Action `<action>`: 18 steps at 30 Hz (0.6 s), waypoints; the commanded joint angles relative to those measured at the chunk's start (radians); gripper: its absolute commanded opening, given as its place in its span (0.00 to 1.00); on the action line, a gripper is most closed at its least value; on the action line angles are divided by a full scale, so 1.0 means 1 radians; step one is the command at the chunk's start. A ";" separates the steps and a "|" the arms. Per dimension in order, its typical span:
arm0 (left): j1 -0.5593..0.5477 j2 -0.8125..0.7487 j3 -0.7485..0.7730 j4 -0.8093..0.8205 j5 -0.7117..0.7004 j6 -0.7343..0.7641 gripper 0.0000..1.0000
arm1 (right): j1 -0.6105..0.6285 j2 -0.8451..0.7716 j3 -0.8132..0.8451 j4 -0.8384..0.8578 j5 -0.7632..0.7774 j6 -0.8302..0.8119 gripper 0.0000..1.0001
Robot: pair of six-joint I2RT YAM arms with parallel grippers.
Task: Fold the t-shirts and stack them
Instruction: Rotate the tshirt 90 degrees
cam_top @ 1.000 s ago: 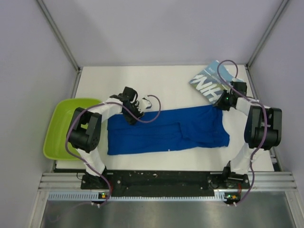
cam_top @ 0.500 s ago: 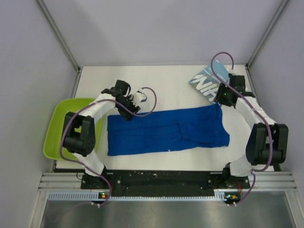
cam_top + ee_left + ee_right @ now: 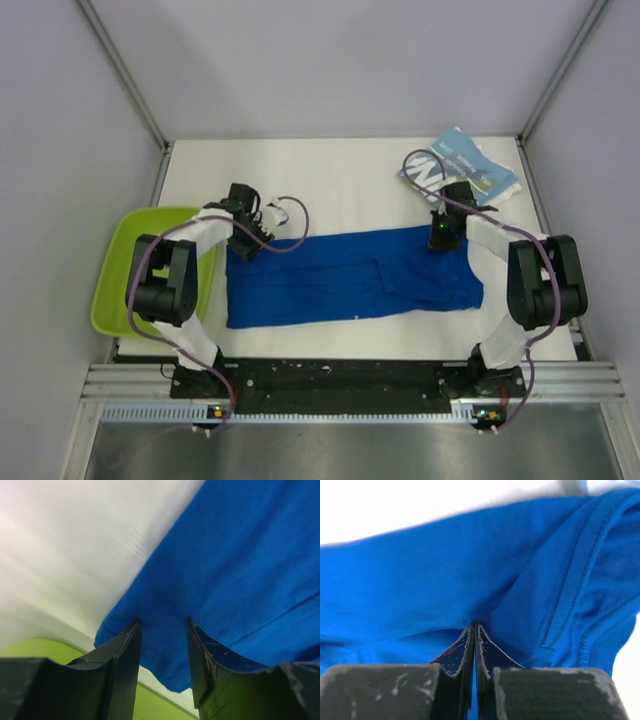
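Tee (image 3: pixel 350 275) in tight R end effector (image 3: pixel 475 628); L end effector (image 3: pixel 163 622) half-open

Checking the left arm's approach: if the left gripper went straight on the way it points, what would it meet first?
The royal blue t-shirt: its corner lies between the open jaws of the left gripper, so it would press into that cloth first, probably with the white table right beneath.
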 commanded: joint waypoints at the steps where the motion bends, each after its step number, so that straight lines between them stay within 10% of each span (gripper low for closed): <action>1: -0.002 -0.085 -0.129 0.006 0.003 0.042 0.45 | 0.008 0.070 0.029 -0.016 0.015 0.013 0.00; 18: -0.006 -0.512 -0.426 -0.413 0.135 0.212 0.48 | 0.213 0.481 0.562 -0.140 -0.055 0.001 0.00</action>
